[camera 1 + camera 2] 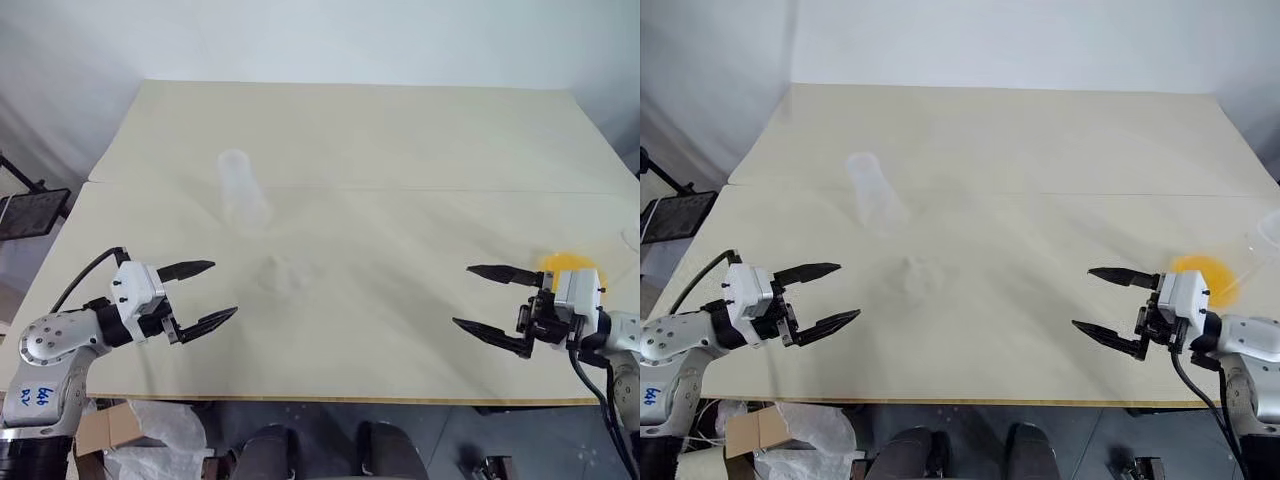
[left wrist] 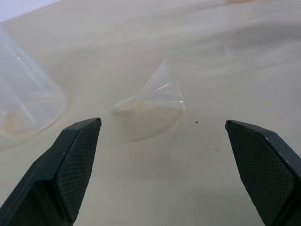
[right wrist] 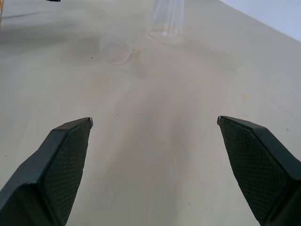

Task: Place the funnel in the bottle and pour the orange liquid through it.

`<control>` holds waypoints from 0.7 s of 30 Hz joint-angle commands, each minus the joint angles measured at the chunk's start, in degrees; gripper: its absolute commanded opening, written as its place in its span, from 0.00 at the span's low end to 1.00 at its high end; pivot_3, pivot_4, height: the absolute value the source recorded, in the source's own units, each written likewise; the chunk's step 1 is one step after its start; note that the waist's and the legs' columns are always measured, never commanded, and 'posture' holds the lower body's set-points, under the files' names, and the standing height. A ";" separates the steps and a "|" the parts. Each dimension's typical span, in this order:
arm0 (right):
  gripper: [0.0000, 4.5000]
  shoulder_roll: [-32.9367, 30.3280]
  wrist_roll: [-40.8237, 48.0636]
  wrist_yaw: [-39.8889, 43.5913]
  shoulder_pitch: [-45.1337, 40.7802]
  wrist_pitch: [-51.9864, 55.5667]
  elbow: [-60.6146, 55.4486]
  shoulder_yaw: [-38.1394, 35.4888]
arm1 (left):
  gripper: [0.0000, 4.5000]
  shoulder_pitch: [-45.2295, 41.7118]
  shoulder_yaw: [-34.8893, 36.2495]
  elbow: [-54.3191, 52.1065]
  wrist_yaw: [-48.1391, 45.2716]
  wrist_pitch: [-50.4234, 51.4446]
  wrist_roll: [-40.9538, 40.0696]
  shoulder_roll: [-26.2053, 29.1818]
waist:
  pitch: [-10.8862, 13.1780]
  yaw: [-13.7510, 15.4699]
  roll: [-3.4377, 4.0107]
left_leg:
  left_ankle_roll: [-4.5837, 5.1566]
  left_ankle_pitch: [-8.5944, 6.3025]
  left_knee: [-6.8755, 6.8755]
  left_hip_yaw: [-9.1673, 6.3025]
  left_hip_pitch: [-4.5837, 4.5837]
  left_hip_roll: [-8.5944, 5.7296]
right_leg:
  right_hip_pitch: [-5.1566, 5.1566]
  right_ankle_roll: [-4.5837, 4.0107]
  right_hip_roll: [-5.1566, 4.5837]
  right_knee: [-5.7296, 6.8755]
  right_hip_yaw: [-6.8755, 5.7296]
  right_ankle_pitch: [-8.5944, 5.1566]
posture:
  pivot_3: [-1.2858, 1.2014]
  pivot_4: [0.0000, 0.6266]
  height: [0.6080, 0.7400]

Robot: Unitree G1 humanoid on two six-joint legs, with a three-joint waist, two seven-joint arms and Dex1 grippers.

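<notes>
The clear bottle [image 1: 241,190] stands upright left of the table's centre. The small transparent funnel [image 1: 280,273] lies on its side on the table a little nearer to me; in the left wrist view the funnel [image 2: 155,101] lies straight ahead of that gripper's fingers. The orange liquid [image 1: 563,264] glows at the table's right edge, partly hidden behind my right wrist; its container is hard to make out. My left gripper [image 1: 224,288] hovers open at the near left, pointing toward the funnel. My right gripper [image 1: 461,295] hovers open at the near right, empty.
The cream table [image 1: 380,140] has a seam across its middle. A clear rim [image 1: 632,235] shows at the far right edge. A black stand [image 1: 30,212] is beside the table's left side. A cardboard box [image 1: 105,428] lies on the floor below the front edge.
</notes>
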 commanded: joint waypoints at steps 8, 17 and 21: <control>0.99 3.99 0.78 -5.64 -2.72 2.35 -3.28 1.28 | 1.00 -0.86 4.47 1.94 6.57 3.74 -4.10 -3.13 | 0.00 -0.23 0.00 | 0.00 -0.01 0.01 0.00 0.02 0.01 | 0.00 0.00 0.01 0.05 0.00 0.00 | 0.52 0.24 1.00; 0.99 14.10 -0.56 -24.34 -15.26 13.04 -7.19 5.42 | 1.00 7.80 14.75 5.66 22.20 0.97 -3.34 -14.84 | 0.01 -0.23 -0.01 | -0.05 -0.03 0.00 0.01 0.05 0.01 | -0.07 0.00 -0.02 0.13 0.03 0.00 | 0.52 0.24 1.00; 0.99 14.87 -1.33 -24.92 -16.68 12.52 -7.72 6.28 | 1.00 8.65 16.00 6.00 26.24 0.86 -3.89 -17.43 | 0.01 0.53 -0.02 | -0.03 -0.05 0.03 -0.09 0.01 -0.02 | -0.04 0.00 -0.07 0.11 0.01 0.00 | 0.52 0.24 1.00</control>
